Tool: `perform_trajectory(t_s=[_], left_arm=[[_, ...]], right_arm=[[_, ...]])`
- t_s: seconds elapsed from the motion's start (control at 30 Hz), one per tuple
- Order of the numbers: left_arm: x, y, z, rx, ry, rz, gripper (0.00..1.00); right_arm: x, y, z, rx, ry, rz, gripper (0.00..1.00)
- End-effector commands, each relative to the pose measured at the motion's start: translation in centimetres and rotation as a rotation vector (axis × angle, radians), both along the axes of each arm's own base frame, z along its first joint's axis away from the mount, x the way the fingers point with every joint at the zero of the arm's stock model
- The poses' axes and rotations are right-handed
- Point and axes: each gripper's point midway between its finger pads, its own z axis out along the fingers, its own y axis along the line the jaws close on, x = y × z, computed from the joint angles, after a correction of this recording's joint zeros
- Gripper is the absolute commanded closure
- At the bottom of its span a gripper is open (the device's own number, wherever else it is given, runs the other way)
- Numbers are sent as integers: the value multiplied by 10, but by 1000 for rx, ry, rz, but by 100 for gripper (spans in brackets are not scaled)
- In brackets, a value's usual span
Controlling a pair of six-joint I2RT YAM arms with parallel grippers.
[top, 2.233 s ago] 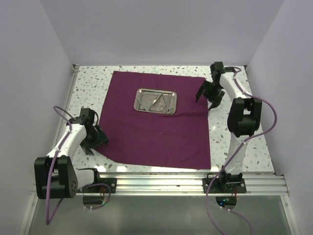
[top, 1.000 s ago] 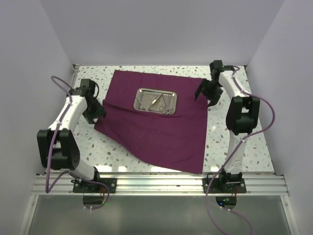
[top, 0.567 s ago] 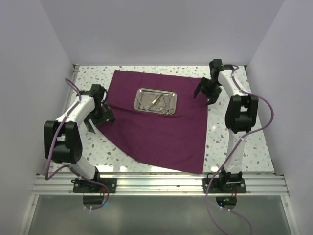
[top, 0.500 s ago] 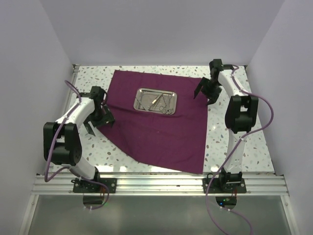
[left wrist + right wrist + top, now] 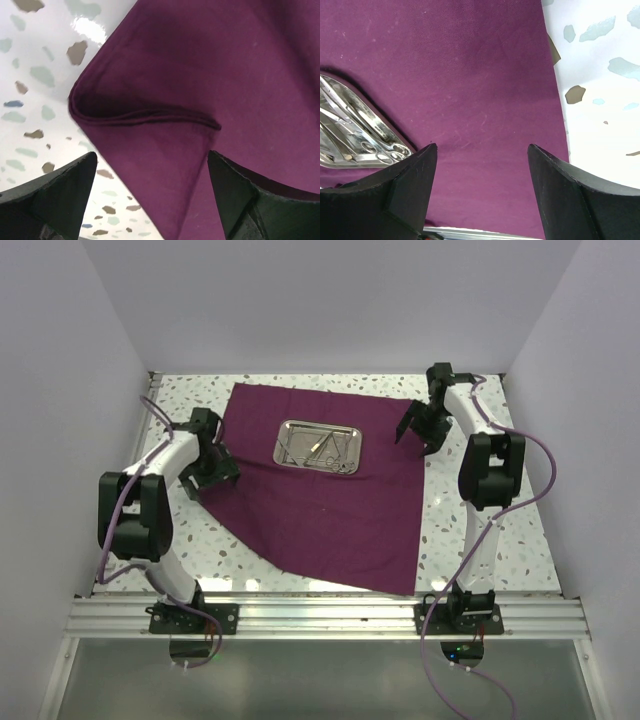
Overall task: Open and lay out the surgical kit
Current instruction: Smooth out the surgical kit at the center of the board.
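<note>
The surgical kit's plum cloth point(image 5: 320, 505) lies spread on the speckled table. Its near-left side is pulled in slantwise. A shiny steel tray point(image 5: 319, 446) with thin silver instruments point(image 5: 318, 448) sits on its far half. My left gripper point(image 5: 208, 478) hangs open over the cloth's left corner, which lies folded over on itself point(image 5: 145, 117); nothing is between the fingers point(image 5: 151, 155). My right gripper point(image 5: 415, 436) stands open above the cloth's right edge point(image 5: 482, 146). The tray point(image 5: 350, 135) shows at the left of that view.
White walls point(image 5: 80, 350) close in the table on the left, back and right. An aluminium rail point(image 5: 330, 615) with both arm bases runs along the near edge. Bare speckled tabletop point(image 5: 500, 520) shows right of the cloth and at the near left.
My left gripper has opened and let go of the cloth's left corner, then shifted slightly right and back. The cloth stays skewed. The right arm has barely moved.
</note>
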Motion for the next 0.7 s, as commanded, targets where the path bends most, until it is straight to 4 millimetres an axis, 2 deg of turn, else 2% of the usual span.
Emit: perform_trajectory(t_s=[0.0, 0.27, 0.5, 0.6, 0.67], left_arm=[[33, -4, 0, -3, -82, -30, 5], [51, -9, -11, -17, -85, -56, 8], [53, -13, -18, -22, -72, -70, 12], [53, -15, -19, -24, -68, -78, 20], [53, -15, -20, -26, -66, -78, 32]], right_arm=[[5, 3, 14, 33, -35, 11, 23], [4, 2, 13, 32, -33, 12, 23], [2, 2, 9, 31, -26, 15, 24], [1, 2, 7, 27, -22, 17, 24], [1, 1, 6, 25, -19, 17, 24]])
